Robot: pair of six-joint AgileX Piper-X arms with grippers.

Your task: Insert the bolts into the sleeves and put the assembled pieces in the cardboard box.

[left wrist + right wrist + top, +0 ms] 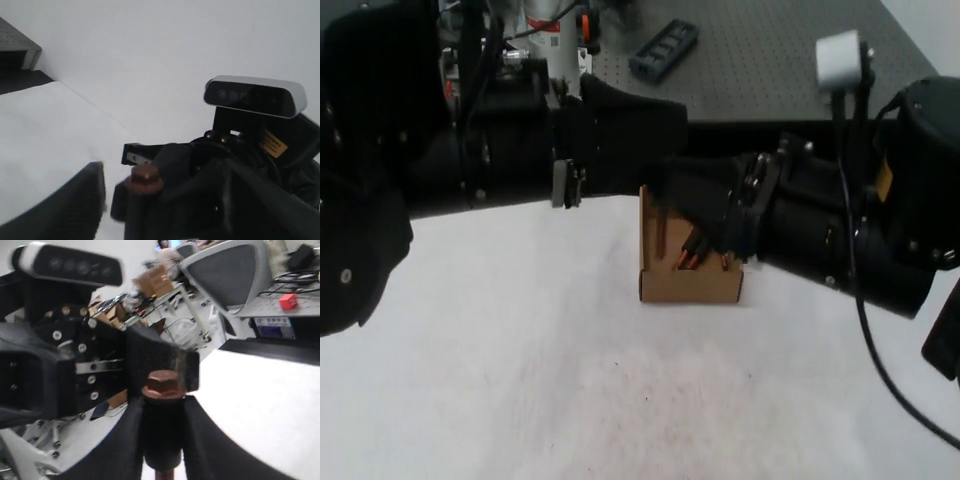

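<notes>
A copper bolt (162,384) stands head-up in a black sleeve (162,440). My right gripper (162,420) is shut on that sleeve, one finger on each side. My left gripper (162,362) faces it from just across the bolt head, and its textured finger (87,200) stands a small gap away from the bolt (145,177). In the high view both arms meet just above the small cardboard box (690,286), which holds several copper-tipped pieces (692,260).
White cloth (570,380) covers the bench around the box. Behind it is a grey perforated board with a black tray (663,48). A white camera housing (840,58) rises at the right. The black arms crowd the space over the box.
</notes>
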